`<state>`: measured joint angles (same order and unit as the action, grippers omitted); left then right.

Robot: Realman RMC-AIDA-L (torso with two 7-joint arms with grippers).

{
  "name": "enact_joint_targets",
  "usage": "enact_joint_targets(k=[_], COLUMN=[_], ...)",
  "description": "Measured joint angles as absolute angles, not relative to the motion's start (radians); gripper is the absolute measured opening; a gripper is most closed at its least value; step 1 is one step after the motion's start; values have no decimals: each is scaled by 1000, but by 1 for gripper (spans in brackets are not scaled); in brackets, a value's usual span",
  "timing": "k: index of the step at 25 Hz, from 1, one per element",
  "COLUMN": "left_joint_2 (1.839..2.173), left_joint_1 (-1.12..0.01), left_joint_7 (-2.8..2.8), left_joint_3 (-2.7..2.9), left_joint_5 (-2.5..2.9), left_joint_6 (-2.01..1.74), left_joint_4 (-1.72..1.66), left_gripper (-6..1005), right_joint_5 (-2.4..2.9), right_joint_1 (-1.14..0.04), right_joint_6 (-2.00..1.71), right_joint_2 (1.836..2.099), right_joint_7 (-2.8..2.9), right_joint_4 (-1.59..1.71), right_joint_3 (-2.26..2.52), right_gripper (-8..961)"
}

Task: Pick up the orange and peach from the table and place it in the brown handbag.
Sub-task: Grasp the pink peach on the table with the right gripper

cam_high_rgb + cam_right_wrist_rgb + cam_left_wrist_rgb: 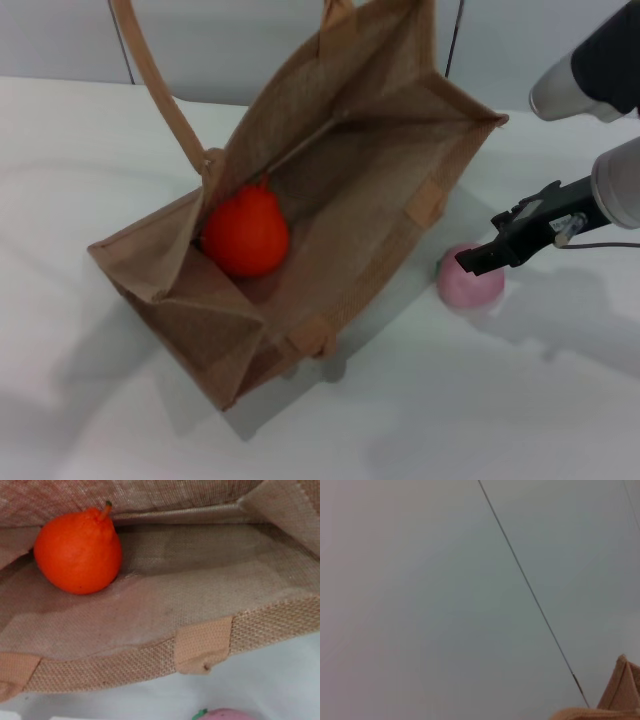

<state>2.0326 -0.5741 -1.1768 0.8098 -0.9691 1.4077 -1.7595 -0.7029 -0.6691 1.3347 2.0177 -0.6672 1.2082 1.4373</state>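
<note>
Though small, pale pink peach (470,280).

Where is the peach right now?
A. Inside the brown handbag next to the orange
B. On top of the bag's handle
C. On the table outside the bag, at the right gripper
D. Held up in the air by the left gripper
C. The peach sits on the white table just outside the brown handbag, with the right gripper at it; only the orange lies inside the bag.
</note>
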Motion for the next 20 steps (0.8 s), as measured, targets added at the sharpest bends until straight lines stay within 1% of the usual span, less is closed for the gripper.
enact_joint_targets(k=[4, 8, 10, 16, 20], left_joint_2=[2033, 2033, 2033, 2033, 2033], left_joint_1=[-574, -574, -575, -577, -577], left_joint_7=[-1176, -1175, -1175, -1175, -1174], left_joint_3=[810, 810, 810, 810, 810], left_joint_5=[-969, -969, -969, -969, -970], left_joint_6=[1406, 1405, 1405, 1405, 1405], left_joint_4=[-1760, -1761, -1761, -1762, -1764], left_gripper=[98, 98, 98, 98, 98], right_joint_5=[-702, -674, -662, -660, -660], right_joint_1=[-700, -756, -775, -791, -791], right_joint_6=[1332, 1330, 1326, 1320, 1320], right_joint_2=[2016, 2015, 2016, 2015, 2015], right_joint_7=[-667, -665, -664, -660, -656], right_joint_4=[1167, 1073, 1037, 1005, 1003], right_joint_3=[1431, 1428, 1429, 1429, 1428], right_gripper=[751, 750, 791, 848, 852])
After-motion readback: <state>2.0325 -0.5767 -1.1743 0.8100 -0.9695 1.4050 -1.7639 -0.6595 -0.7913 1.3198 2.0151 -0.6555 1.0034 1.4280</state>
